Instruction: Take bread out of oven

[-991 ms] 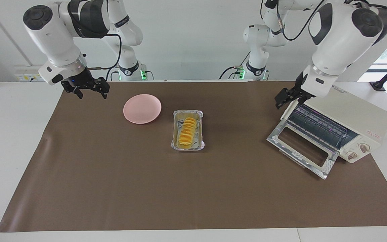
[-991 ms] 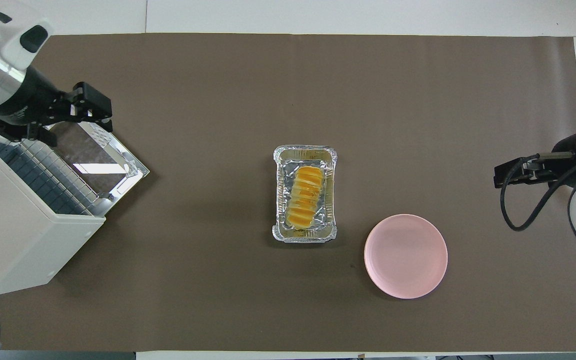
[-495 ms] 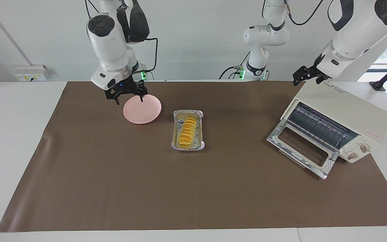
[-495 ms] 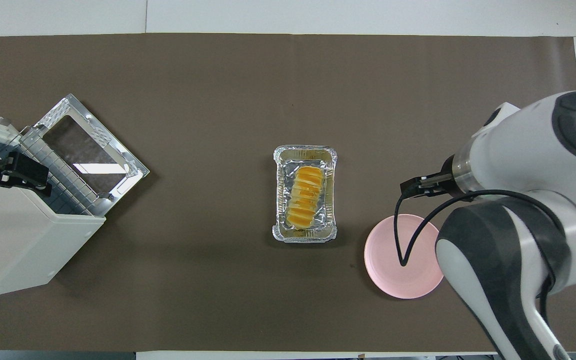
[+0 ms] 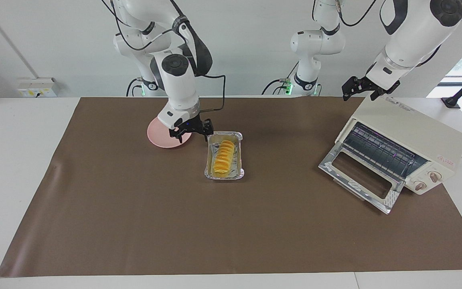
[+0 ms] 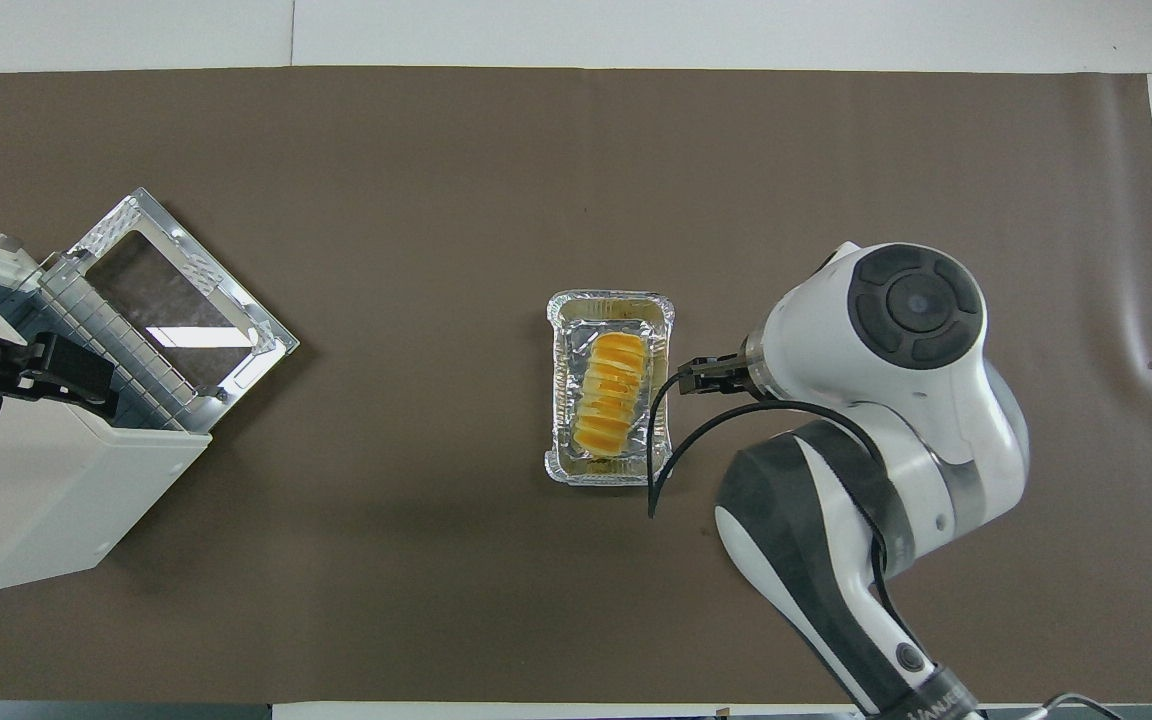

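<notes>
Foil-trayed bread [image 5: 223,156] lies just beside right fingers [image 5: 206,134]

Bright even light, soft shadows, seemingly sharp.

The right hand [image 5: 191,132] is hanging low with its fingers spread apart and pointing down. The left hand [image 5: 360,89] is held up high, its arm bending down

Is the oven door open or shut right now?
Open. The oven has its glass door folded down onto the mat, and its bare wire rack shows.
</notes>
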You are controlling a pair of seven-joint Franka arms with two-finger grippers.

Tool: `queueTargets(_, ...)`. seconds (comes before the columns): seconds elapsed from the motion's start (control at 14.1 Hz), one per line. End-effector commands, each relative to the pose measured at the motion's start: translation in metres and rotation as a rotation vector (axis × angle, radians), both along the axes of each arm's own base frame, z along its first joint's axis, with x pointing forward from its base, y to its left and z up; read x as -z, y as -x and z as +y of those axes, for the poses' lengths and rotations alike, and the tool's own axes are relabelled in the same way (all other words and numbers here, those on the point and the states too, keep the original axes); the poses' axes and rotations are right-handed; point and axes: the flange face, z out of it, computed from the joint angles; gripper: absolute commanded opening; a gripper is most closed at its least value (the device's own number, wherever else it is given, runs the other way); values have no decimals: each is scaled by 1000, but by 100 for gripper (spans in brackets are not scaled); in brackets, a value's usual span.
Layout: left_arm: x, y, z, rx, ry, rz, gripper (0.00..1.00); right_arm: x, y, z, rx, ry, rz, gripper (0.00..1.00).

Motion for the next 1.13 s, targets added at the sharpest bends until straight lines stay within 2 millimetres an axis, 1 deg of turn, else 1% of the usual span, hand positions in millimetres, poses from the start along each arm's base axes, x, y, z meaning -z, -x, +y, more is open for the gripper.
queueTargets(0.0, 6, 2, 7, 52, -2, -22, 100, 21, -9, -3, 41, -12, 1, 100)
queueTargets(0.07, 10, -1, 7, 52, -2, -16, 100, 29, -8, 5, 47, -14, 5, 100)
queueTargets(0.14, 11, -2, 5, 54, -2, -22, 100, 37, -6, 16, 56, -18, 5, 100)
queueTargets(0.21, 14, -4, 3, 57, -2, -17, 100, 43, -6, 19, 82, -19, 10, 100)
queueTargets(0.35, 17, -8, 0, 61, -3, -12, 100, 57, 0, 23, 107, -10, 31, 100)
queueTargets(0.5, 15, -7, -2, 55, -4, -17, 100, 69, 5, 20, 110, 2, 53, 99)
queueTargets(0.64, 16, -6, -2, 69, -2, -13, 100, 80, 10, 20, 141, 3, 63, 94)
queueTargets(0.71, 11, -5, -4, 63, -3, -22, 100, 87, 11, 20, 159, -13, 46, 91)
queueTargets(0.85, 7, -4, -4, 63, -3, -32, 100, 98, 17, 19, 176, -33, 50, 77)
queueTargets(0.92, 7, -4, -4, 61, -3, -31, 100, 100, 19, 18, 175, -31, 52, 72)
queueTargets(0.99, 7, -4, -3, 60, -3, -32, 100, 101, 21, 21, 170, -30, 54, 61)
queueTargets(1.06, 5, -3, 0, 54, -3, -34, 100, 100, 23, 25, 161, -30, 53, 45)
